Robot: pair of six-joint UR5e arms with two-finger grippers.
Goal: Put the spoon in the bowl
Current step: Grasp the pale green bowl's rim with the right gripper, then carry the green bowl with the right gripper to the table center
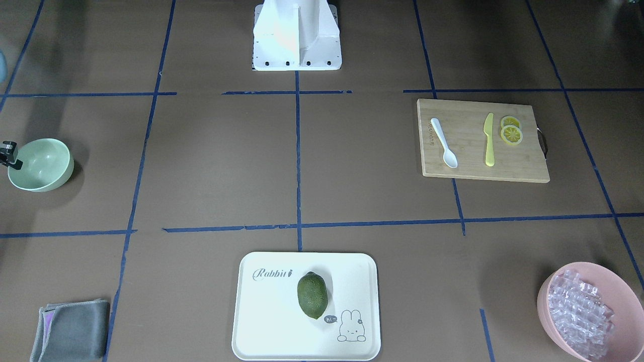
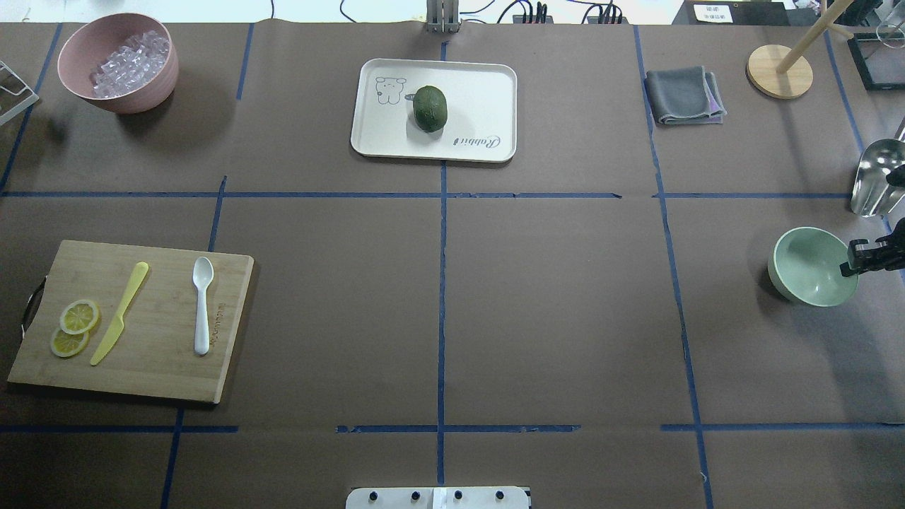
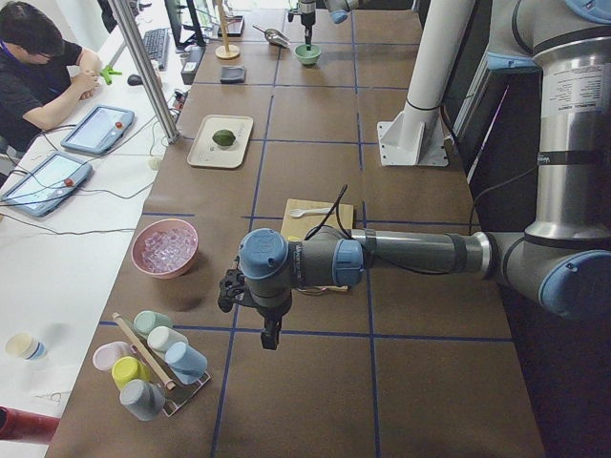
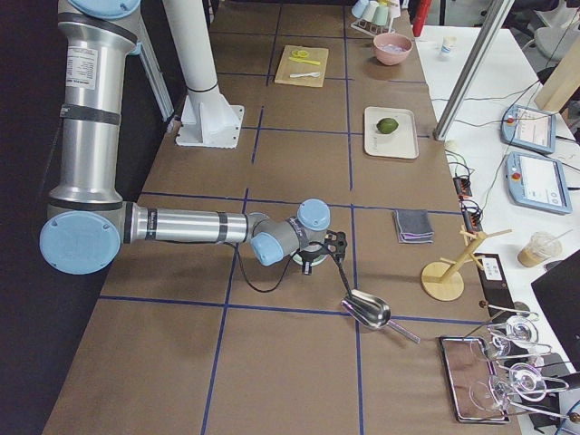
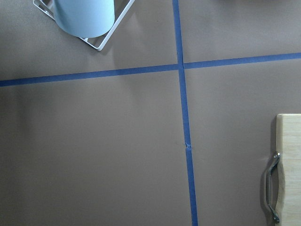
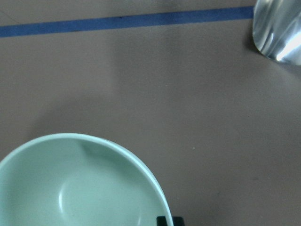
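The white spoon (image 1: 444, 143) lies on the wooden cutting board (image 1: 523, 168), next to a yellow knife (image 1: 489, 140); the overhead view also shows the spoon (image 2: 202, 304). The mint-green bowl (image 2: 809, 265) stands on the table far from the board, and it also shows in the front view (image 1: 40, 165) and the right wrist view (image 6: 70, 188). My right gripper (image 2: 852, 260) is at the bowl's rim and looks shut on it. A black fingertip (image 6: 169, 220) shows at the rim. My left gripper (image 3: 270, 334) hangs over bare table beyond the board; I cannot tell whether it is open.
Two lemon slices (image 1: 511, 129) lie on the board. A white tray (image 2: 488, 92) holds a green avocado (image 2: 430, 108). A pink bowl of clear cubes (image 2: 119, 62), a grey cloth (image 2: 682, 95), a metal scoop (image 2: 875, 177), a wooden stand (image 2: 779, 71) and a cup rack (image 3: 153, 367) are around.
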